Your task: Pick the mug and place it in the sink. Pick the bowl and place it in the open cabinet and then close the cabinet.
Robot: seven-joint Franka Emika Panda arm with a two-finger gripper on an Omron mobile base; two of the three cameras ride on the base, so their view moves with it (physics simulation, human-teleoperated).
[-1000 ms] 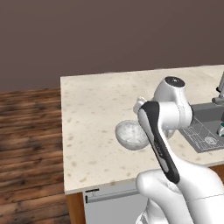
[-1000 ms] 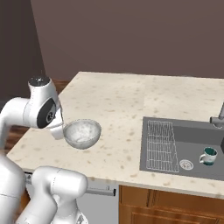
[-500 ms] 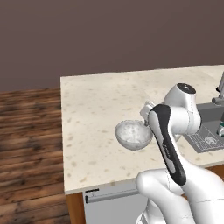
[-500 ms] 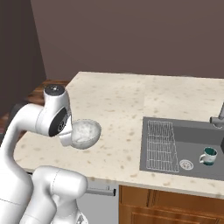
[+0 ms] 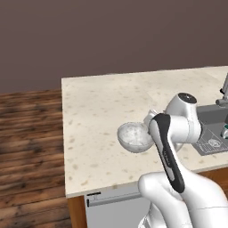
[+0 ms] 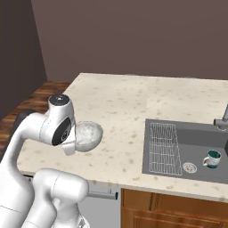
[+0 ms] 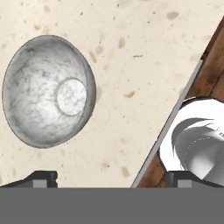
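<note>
The speckled pale bowl (image 5: 132, 136) (image 6: 89, 135) stands upright on the counter near its front edge. My gripper (image 7: 110, 179) is open above the counter with nothing between its fingertips. The bowl (image 7: 48, 91) lies up and to the left of the gap, apart from both tips. In the base views my hand is low beside the bowl, largely covered by the arm. The green mug (image 6: 213, 158) stands upright in the right part of the dark sink (image 6: 196, 136) (image 5: 207, 114). The cabinet is in view.
A wire rack (image 6: 162, 142) lies in the sink's left basin, with the tap (image 6: 222, 122) behind on the right. The counter's front edge (image 7: 168, 127) runs close by the gripper, with wooden floor (image 5: 31, 147) beyond. Brown cupboard fronts (image 6: 178, 209) sit under the sink.
The arm has swung lower and closer to the bowl, its elbow folding over the counter. The bowl and mug have not moved. The gripper stays open.
</note>
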